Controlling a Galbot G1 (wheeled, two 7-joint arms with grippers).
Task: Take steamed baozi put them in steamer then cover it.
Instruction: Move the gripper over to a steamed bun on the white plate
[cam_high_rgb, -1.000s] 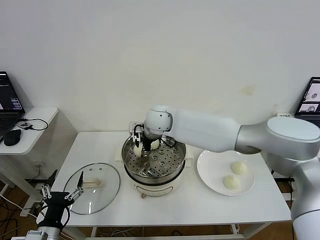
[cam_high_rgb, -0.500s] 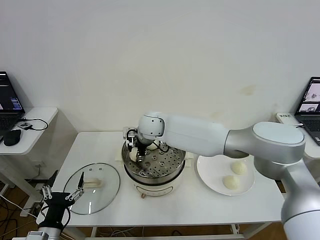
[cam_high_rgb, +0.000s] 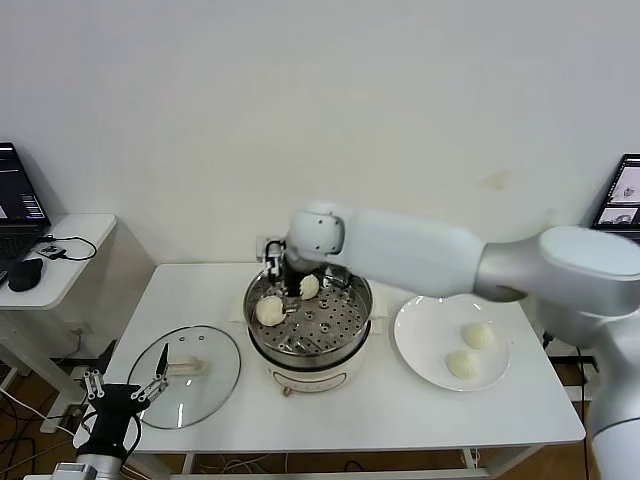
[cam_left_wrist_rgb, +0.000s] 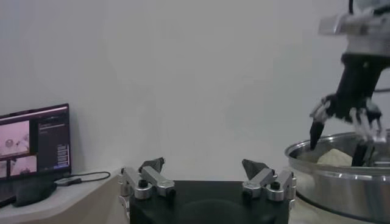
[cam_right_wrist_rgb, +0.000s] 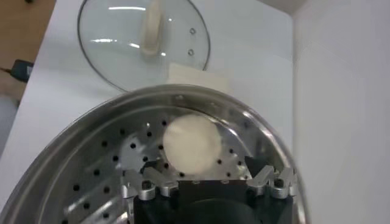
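Baozi, two pale cream-white round steamed buns, on the perforated tray of the round shiny stainless-steel steamer (cam_high_rgb: 308, 322)

At far left the left gripper (cam_high_rgb: 125, 389) is parked above the near table edge, fingers spread, beside the round clear glass cover (cam_high_rgb: 186, 373) with its cream bar handle, lying flat on the white table (cam_high_rgb: 400, 410); in the steamer one bun (cam_high_rgb: 269, 310) lies free just below the right gripper (cam_high_rgb: 284, 282), whose fingers stand apart and hold nothing; a second bun (cam_high_rgb: 309, 286) sits beside it; the right arm reaches across from the right, wrist pointing down; two more buns (cam_high_rgb: 478, 336) rest on the flat white round plate (cam_high_rgb: 417, 345).
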